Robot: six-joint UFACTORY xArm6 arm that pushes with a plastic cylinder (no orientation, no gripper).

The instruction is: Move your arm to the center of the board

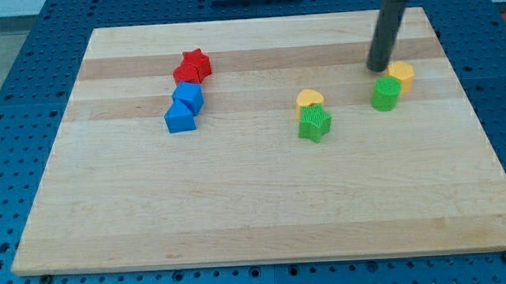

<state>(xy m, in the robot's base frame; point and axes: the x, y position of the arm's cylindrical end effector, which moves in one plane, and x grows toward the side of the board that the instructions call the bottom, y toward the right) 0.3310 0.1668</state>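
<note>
Our tip (376, 68), lower end of straight dark rod, sits at view's upper right of light wooden board (239, 220), just left of yellow hexagonal block (401, 74), just above green round block (386, 93). No jaws on this rig, so no jaw state to tell.

Board centre lies well down-left of our tip; we judge travel step barely begun.

Next move: we slide down-left. Yellow heart-shaped block (310, 98) and green star block (315, 122) sit near that line; we judge need to skirt them. Red star (196, 62), red block (185, 75), two blue blocks (183, 107) well apart at left.
</note>
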